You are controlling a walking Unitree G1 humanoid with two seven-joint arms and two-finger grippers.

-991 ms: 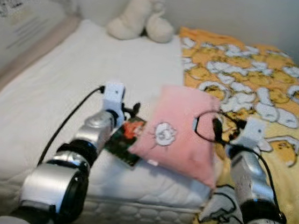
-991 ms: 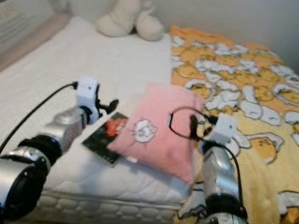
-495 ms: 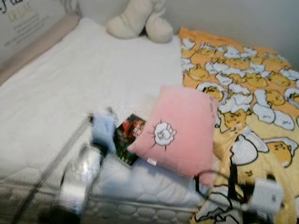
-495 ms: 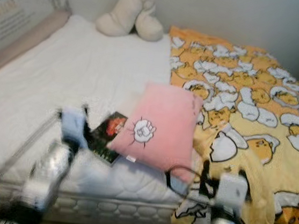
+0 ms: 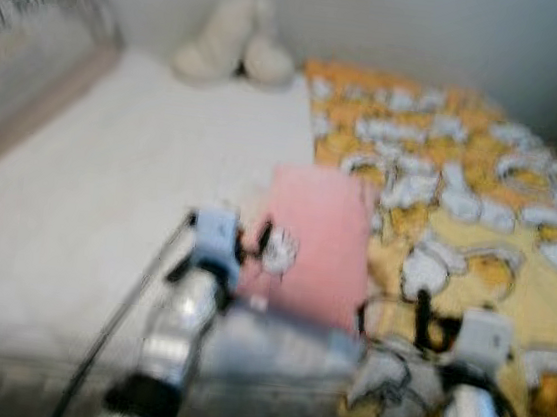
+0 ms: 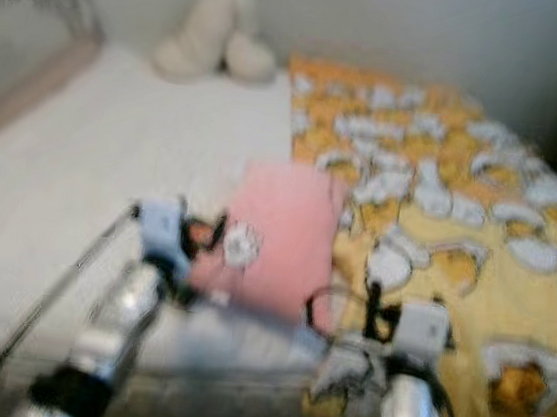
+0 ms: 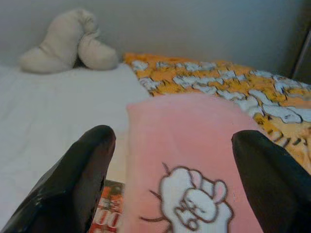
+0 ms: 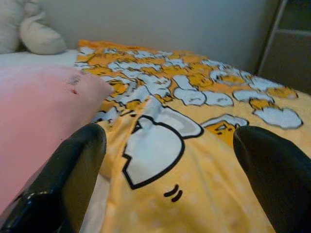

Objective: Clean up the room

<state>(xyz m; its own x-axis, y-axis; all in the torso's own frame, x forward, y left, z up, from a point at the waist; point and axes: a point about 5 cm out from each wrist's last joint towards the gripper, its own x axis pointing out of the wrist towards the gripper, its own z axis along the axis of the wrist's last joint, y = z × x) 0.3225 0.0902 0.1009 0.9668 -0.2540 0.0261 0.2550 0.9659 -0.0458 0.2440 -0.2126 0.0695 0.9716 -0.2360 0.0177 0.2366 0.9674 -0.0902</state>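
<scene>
White mattress (image 5: 87, 207) fills your blurred head view, with a yellow blanket (image 5: 482, 191) at 3 o'clock and a plush toy (image 5: 231, 52) at 12. A pink pillow (image 5: 315, 238) lies at centre. Your left wrist view has the left gripper (image 7: 175, 179) spread wide before the pillow, a booklet (image 7: 104, 213) beside it. Your right wrist view has the right gripper (image 8: 175, 184) apart over the blanket.

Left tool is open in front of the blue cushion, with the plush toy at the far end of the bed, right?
Not quite: the cushion is pink, not blue, as the left wrist view shows. The left tool is open before it, and the plush toy lies at the bed's far end.
</scene>
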